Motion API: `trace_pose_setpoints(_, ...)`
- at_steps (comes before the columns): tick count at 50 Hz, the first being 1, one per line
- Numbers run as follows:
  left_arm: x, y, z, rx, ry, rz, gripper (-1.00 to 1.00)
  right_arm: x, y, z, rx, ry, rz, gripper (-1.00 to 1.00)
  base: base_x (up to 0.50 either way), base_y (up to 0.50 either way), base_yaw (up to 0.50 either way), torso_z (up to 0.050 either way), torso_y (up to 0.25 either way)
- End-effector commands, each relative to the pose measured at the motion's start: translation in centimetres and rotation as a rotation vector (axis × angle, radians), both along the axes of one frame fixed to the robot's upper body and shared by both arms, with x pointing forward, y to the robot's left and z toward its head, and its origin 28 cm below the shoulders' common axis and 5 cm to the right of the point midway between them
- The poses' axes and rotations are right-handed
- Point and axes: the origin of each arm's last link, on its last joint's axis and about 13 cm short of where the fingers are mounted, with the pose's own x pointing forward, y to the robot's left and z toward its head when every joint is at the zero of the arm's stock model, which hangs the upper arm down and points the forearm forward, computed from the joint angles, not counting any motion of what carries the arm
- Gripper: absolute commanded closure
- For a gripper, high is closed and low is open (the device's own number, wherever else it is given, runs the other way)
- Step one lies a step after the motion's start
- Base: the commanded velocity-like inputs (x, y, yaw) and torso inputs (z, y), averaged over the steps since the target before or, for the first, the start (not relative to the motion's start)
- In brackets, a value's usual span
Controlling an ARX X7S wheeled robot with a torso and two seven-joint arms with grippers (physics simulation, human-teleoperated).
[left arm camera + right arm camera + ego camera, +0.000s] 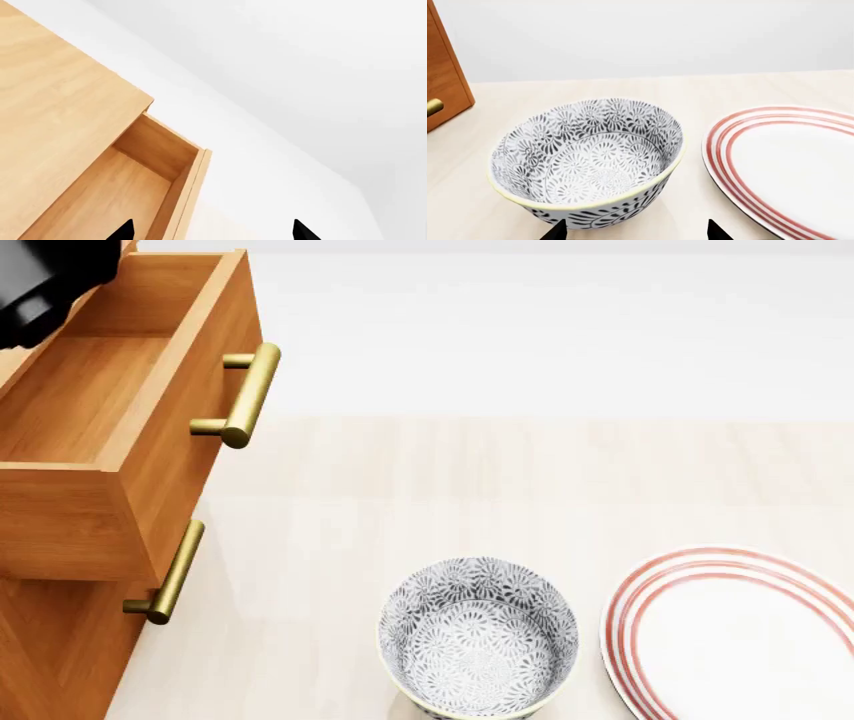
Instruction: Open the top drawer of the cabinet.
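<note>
Left gripper (pixel 210 231) spread wide and holding nothing, above the pulled-out top drawer (pixel 133 185).

Its wrist view looks down into the bare wooden box. From the head, the top drawer (pixel 120 390) juts well out of the cabinet (pixel 54 650), brass handle (pixel 248 395) untouched, lower drawer handle (pixel 174 575) flush: the opening looks done. The right gripper (pixel 635 231), also open and empty, hovers by the patterned bowl (pixel 587 160) beside a red-ringed plate (pixel 787 165).

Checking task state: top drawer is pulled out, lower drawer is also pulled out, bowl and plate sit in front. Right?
Not quite. The head view shows only the top drawer pulled out; the lower drawer is shut. The bowl and plate are there.
</note>
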Motion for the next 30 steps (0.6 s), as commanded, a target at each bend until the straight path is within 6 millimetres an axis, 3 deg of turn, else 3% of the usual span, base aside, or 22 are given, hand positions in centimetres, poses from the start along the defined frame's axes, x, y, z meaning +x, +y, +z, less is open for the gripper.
trace_pose_setpoints(1, 0.4, -0.1, 0.0, -0.08, 0.011, -0.006, -1.0, 0.2, 0.1, 0.1, 0.005, -0.013, 0.004, -1.0, 0.0, 0.0, 0.0, 0.0, 0.0)
trace_pose_setpoints(30, 1.4, 0.6, -0.3, -0.154, 0.068, 0.023, -1.0, 0.4, 0.0, 0.1, 0.016, -0.004, -0.012, -1.0, 0.0, 0.0, 0.0, 0.0, 0.0)
